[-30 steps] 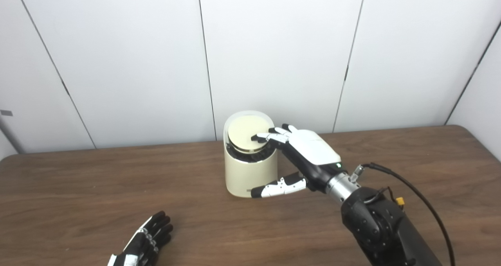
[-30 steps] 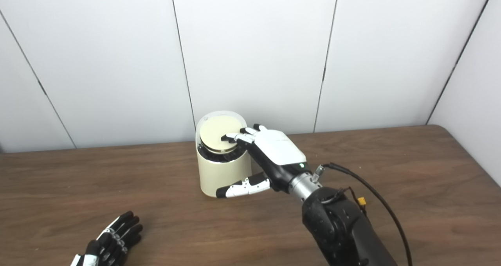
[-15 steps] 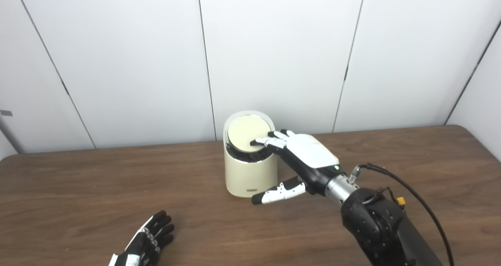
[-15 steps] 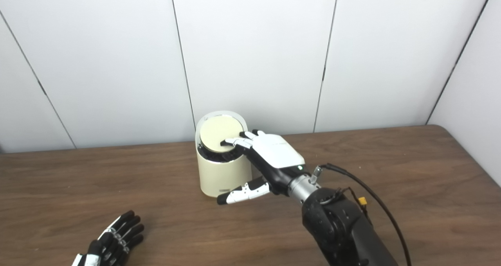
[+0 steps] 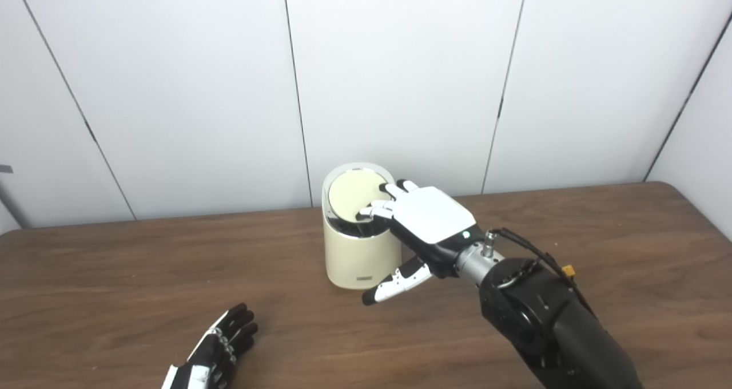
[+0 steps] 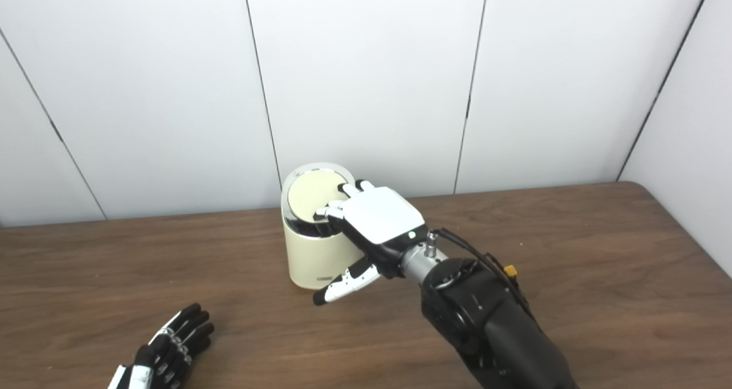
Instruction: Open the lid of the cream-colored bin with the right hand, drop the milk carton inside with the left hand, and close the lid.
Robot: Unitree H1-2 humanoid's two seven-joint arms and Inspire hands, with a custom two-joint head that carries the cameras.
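Observation:
The cream-colored bin stands near the table's back edge, in the middle. Its round lid is shut, with a dark glossy band under its front edge. My right hand is open, palm down, with its fingers resting on the lid's right front part and its thumb hanging in front of the bin. My left hand is open and empty, held above the table at the bottom left. No milk carton is in view.
The brown wooden table runs the width of the view. White wall panels stand right behind the bin. The table's right rear corner is rounded.
My right hand has moved left and further over the lid, and its wrist has turned. The view has shifted slightly. My left hand has stayed where it was.

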